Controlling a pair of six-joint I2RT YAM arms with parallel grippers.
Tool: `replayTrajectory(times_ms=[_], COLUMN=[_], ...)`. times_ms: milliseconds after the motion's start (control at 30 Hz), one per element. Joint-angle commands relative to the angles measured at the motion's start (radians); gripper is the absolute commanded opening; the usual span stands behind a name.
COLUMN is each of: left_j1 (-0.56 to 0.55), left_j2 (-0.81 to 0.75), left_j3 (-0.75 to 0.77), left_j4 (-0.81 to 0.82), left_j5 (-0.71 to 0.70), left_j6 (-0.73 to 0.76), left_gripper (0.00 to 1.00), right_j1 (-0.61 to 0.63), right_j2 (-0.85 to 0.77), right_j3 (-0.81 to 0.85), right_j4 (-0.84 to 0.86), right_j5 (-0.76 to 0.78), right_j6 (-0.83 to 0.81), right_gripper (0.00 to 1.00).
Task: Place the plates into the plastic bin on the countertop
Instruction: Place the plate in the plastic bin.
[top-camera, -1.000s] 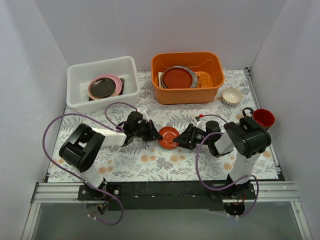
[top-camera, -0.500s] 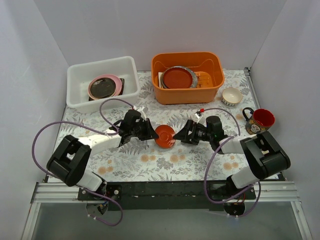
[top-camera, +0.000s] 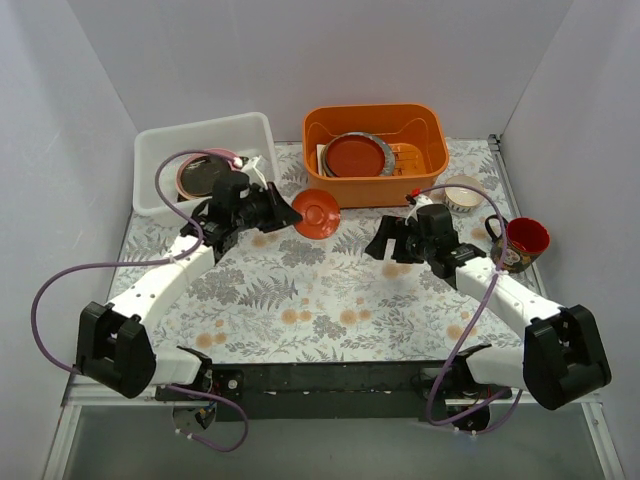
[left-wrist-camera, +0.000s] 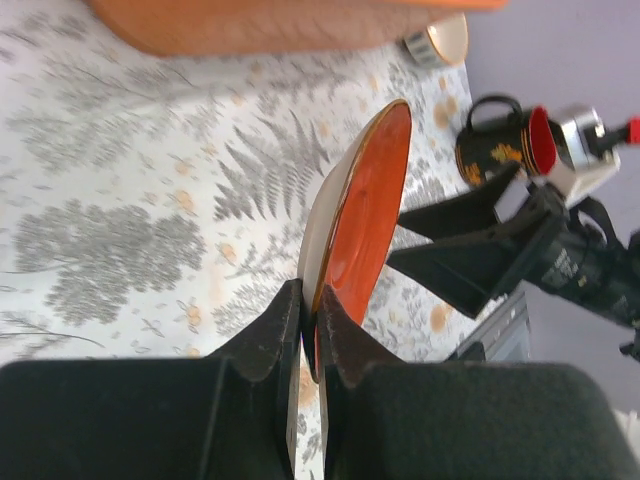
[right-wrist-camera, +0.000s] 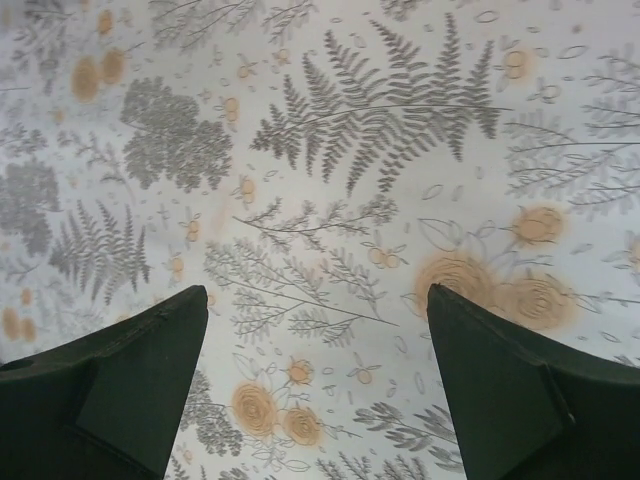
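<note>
My left gripper (top-camera: 282, 211) is shut on the rim of a small red plate (top-camera: 316, 213) and holds it tilted on edge above the fern-printed countertop (top-camera: 320, 290), just right of the white plastic bin (top-camera: 165, 150). In the left wrist view the plate (left-wrist-camera: 365, 215) stands upright between my fingers (left-wrist-camera: 270, 335). The bin holds a pink plate (top-camera: 234, 163) with a dark plate (top-camera: 204, 177) on it. My right gripper (top-camera: 384, 243) is open and empty over the countertop (right-wrist-camera: 330, 180), to the right of the red plate.
An orange tub (top-camera: 375, 152) with a red plate (top-camera: 353, 156) and other dishes stands at the back centre. A small cream bowl (top-camera: 463, 192) and a red mug (top-camera: 524, 238) sit at the right. Grey walls close in both sides.
My left gripper has lifted the red plate off the countertop and carried it up and back toward the bin. My right gripper has let go of it, opened and drawn back to the right.
</note>
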Motion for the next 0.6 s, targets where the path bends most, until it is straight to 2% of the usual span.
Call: replayTrajectory(times_ms=[0, 200, 333, 567], left_j1=[0.121, 0.284, 0.347, 0.453], left_j2=[-0.021, 0.039, 0.083, 0.168], left_j3=[0.087, 0.202, 0.268, 0.356], left_j4=[-0.092, -0.139, -0.158, -0.172], left_j5=[0.063, 0.146, 0.199, 0.268], left_j6=[0.040, 0.090, 0.090, 0.067], left_gripper=[0.00, 0.00, 0.00, 0.00], right_j1=[-0.003, -0.003, -0.003, -0.001], right_j2=[-0.053, -0.099, -0.083, -0.112], right_j3=[0.060, 0.081, 0.104, 0.072], right_j4=[-0.208, -0.306, -0.370, -0.355], right_j5=[0.202, 0.405, 0.506, 0.531], right_j6=[-0.099, -0.113, -0.113, -0.108], right_gripper=[0.98, 0.98, 0.98, 0.98])
